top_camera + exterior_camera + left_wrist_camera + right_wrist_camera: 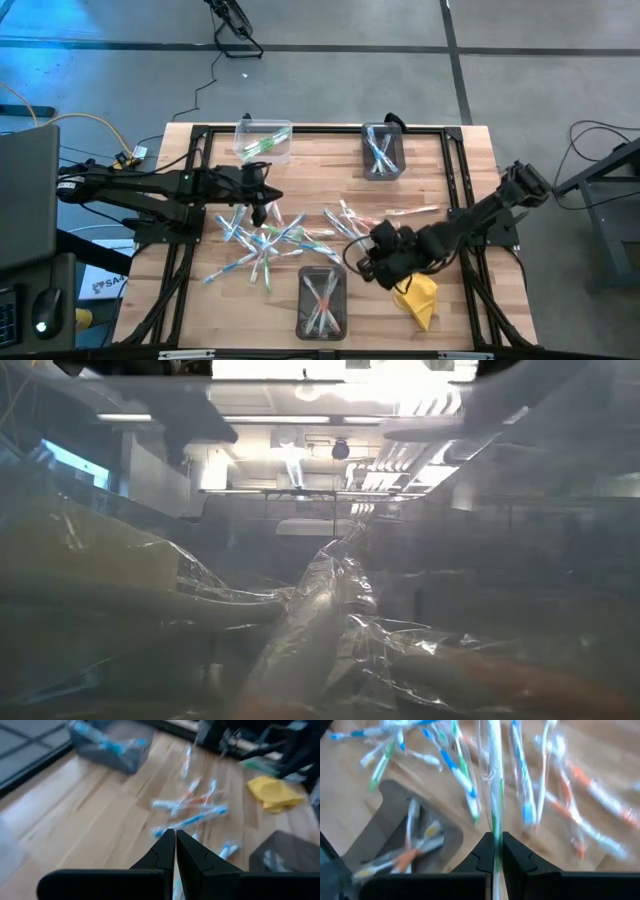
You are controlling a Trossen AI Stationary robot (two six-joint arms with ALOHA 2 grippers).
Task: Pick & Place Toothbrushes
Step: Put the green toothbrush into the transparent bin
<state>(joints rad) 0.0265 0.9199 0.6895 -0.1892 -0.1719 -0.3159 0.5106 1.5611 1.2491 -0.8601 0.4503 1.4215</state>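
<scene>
Many wrapped toothbrushes [262, 240] lie scattered flat on the wooden table [200, 300], some with blue, some with green and some with orange accents. My right gripper [358, 258] hangs above the table's near middle, beside the near bin, shut on a green-and-white toothbrush [495, 780] in a clear wrapper. My left gripper [262, 210] hovers over the left part of the heap. In the left wrist view its fingers [165, 850] meet at the tips. A pale sliver shows in the slit behind them. My right gripper pinches the green toothbrush between its two fingertips, at the wrapped end [495, 832] nearest the fingers. The toothbrush runs on past the tips, roughly in line with the fingers. It stands out over the table and the loose brushes below. Whether my left gripper holds or touches anything, I cannot tell.
Three small bins stand on the table: far left [263, 140] with green brushes, far middle [382, 150] with blue ones, near middle [322, 302] with orange ones. A yellow cloth [418, 298] lies near the right arm. Crinkled clear plastic [320, 620] fills the low view.
</scene>
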